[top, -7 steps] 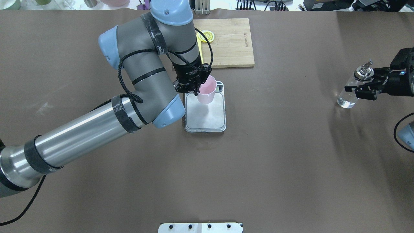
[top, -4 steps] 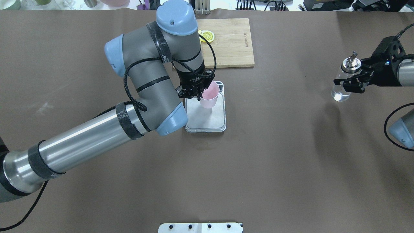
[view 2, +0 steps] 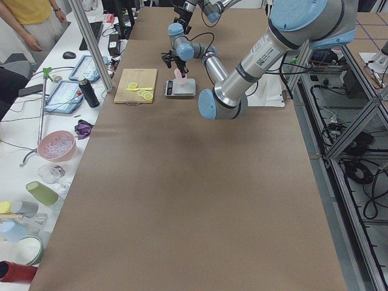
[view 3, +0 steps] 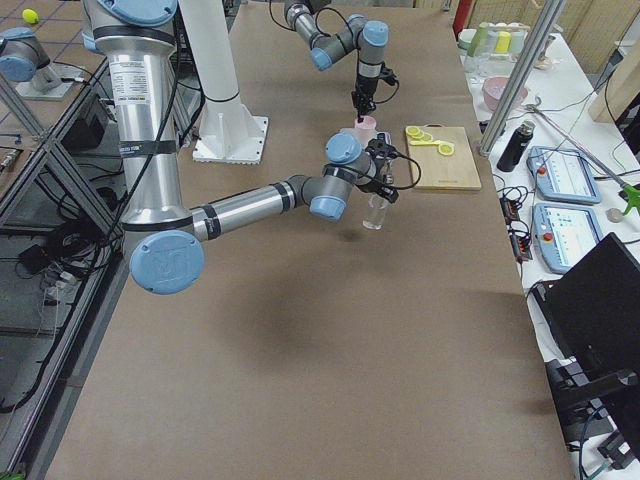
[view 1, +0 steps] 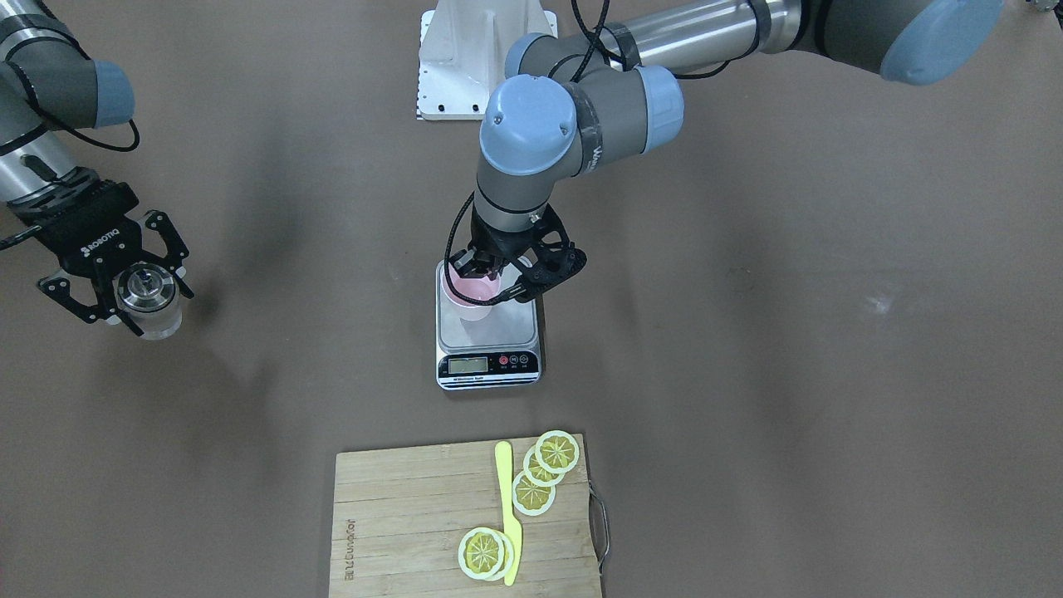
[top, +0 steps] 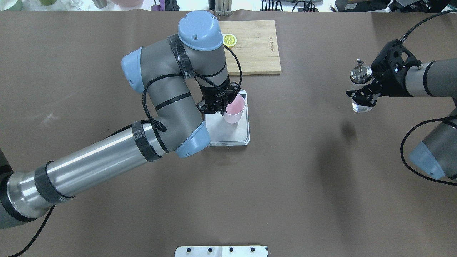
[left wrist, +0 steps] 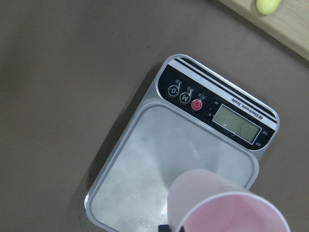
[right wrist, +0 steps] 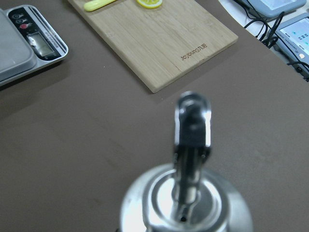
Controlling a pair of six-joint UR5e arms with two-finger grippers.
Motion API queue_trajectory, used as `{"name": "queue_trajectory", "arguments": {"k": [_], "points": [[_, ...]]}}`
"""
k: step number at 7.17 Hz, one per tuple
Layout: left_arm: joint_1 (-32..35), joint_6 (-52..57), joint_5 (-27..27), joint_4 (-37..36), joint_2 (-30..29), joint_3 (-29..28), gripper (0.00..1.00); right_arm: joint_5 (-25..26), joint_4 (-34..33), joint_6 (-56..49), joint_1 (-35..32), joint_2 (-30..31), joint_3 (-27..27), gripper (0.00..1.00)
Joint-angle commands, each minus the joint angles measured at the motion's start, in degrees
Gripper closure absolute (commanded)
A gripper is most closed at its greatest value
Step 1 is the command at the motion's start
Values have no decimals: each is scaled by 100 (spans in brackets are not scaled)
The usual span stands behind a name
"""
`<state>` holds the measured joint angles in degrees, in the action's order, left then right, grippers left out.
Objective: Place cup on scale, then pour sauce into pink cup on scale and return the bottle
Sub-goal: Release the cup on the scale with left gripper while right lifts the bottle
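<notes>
Pink plastic marks the centre of the front-facing view: the cup (view 1: 472,294) hangs upright over the rear part of the scale (view 1: 490,336), pinched at its rim by the left gripper (view 1: 492,281), with 1 finger inside the wall and 1 outside. The left wrist view shows the cup's base low over the silver platform, but I cannot tell whether it touches. The cup's inside looks dry and empty, and the display is too faint to read.

At the left edge of that same view the right gripper (view 1: 116,292) is closed around the bottle (view 1: 148,289), just under its metal neck. The bottle is upright with its spout on top. In the overhead view it sits at the upper right, well apart from the scale, and its shadow lies separate on the brown cover, so I judge it to be off the table. The sauce (top: 360,106) seems to be all inside the glass.

So step 1 is nearly done, I judge: the cup is in place over the platform but not released. Left to do are letting go and clearing the left arm, bringing the bottle across to the cup, tipping it to pour, and setting it back at the upper right.
</notes>
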<state>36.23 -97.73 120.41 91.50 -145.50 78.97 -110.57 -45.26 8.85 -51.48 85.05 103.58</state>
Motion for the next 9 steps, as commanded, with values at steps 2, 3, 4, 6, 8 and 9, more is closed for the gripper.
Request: {"name": "queue_trajectory", "arguments": {"k": [2, 3, 4, 6, 8, 9], "points": [[-20, 52, -44, 69, 57, 74, 40, 290, -1321, -391, 462, -522, 293, 56], [-11, 52, -44, 61, 57, 92, 29, 534, -1919, -410, 628, -760, 503, 56], [-11, 52, -44, 61, 101, 127, 18, 772, -2456, -428, 769, -997, 653, 56], [6, 69, -52, 52, 145, 276, 9, 879, -2707, -603, 841, -1157, 655, 56], [120, 374, 0, -45, 450, 810, 9, 1211, -3520, -665, 989, -1586, 646, 56], [243, 577, 18, -175, 627, 1039, 9, 1449, -3933, -665, 1138, -1832, 646, 56]]}}
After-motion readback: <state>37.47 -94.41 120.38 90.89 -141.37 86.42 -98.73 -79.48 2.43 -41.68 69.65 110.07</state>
